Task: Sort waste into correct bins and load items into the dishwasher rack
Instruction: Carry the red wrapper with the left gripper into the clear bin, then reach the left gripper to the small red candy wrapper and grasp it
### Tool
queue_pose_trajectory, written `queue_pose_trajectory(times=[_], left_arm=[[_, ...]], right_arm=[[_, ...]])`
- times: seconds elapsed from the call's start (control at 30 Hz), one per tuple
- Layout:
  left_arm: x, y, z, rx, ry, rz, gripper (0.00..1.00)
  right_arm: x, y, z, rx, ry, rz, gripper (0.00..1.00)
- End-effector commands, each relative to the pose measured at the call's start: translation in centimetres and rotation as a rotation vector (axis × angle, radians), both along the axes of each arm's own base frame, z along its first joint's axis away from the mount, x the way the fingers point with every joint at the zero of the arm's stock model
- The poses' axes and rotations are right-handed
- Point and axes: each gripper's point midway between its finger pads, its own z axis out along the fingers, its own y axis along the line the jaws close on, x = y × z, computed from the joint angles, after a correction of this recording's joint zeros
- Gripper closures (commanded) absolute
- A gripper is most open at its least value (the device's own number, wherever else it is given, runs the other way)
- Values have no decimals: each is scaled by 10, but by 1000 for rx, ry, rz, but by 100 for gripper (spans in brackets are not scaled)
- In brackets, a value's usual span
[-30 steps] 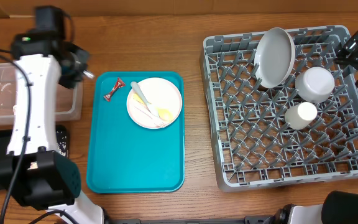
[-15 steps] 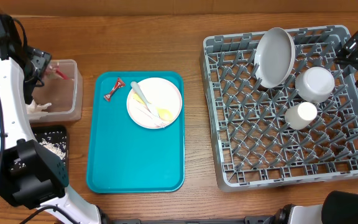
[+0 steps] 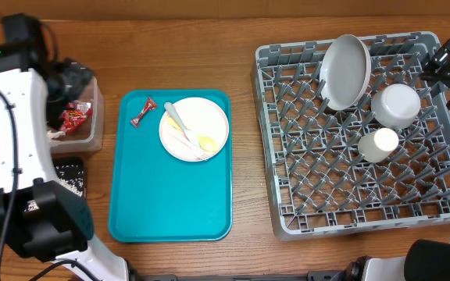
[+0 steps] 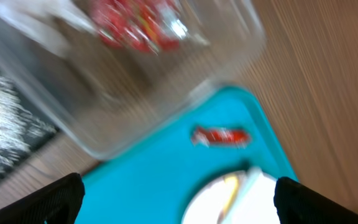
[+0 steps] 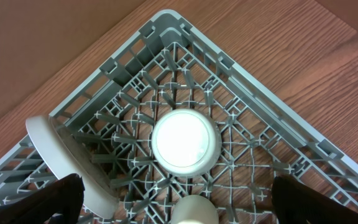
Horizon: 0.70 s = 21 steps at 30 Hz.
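Above the wood table, left gripper and right gripper gape empty (wrapper inside tub).

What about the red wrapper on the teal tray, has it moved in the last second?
No. The red wrapper sits in the same far-left corner of the teal tray, just left of the white plate, as before.

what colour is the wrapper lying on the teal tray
Shiny red wrapper, clearest in the overhead view.
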Motion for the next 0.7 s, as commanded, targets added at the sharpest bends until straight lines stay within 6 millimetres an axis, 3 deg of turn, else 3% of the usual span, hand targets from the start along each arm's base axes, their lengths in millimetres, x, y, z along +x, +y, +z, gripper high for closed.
queue_pose_trajectory(times=[0.0, 0.07, 0.2, 0.4, 0.5, 0.67], left_arm=[[9, -58, 11, -8, -29, -200, 0], [13, -69, 5, 81, -4, -241, 0], [35, -69, 2, 301, -17, -331, 0], [78, -73, -9, 511, -31, -807, 1], [81, -80, -27, 523, 16, -1007, 0], [65, -95, -63, 441, 111, -1303, 0]], right_arm=[[0, -1, 13, -22, -30, -2, 0], [0, -1, 13, -22, -30, -2, 0], [0, -1, 13, -22, -30, -2, 0], [0, -1, 13, -22, -30, -2, 0], [0, -1, 13, -22, -30, -2, 0], [0, -1, 13, -22, -30, -2, 0]])
